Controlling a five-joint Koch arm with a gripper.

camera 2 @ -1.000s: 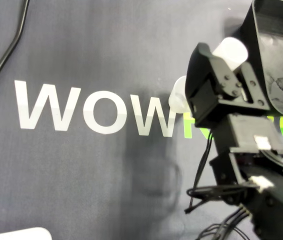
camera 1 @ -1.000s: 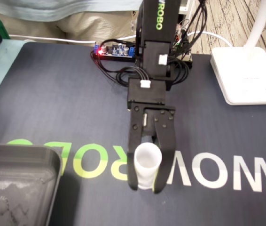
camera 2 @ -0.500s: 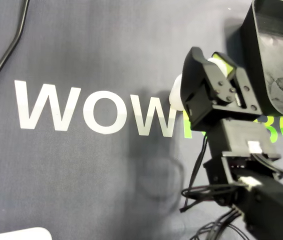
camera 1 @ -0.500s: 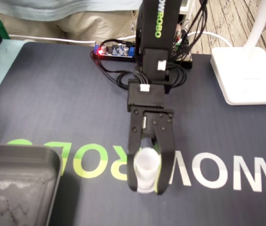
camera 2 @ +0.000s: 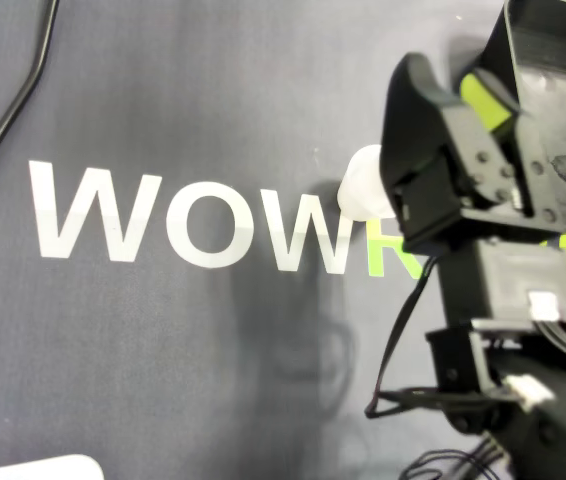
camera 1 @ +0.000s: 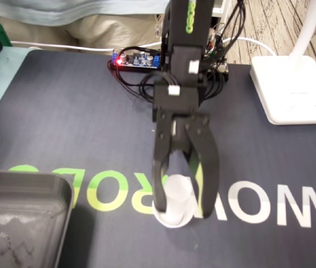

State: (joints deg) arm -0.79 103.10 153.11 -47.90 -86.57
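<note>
White cup (camera 1: 175,195), between parted fingers of the hand (camera 1: 183,211)

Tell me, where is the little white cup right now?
In the fixed view, the white cup sits on the dark mat near the bottom middle, between the jaws of the gripper, on the printed letters and right of the grey tray.

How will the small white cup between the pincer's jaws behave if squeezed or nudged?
The small white plastic cup looks thin-walled, so it is probably light and may flex under a firm squeeze. It stands upright on the dark mat, taller than wide, so a sideways nudge from the open pincer could tip it, and it might then roll.
</note>
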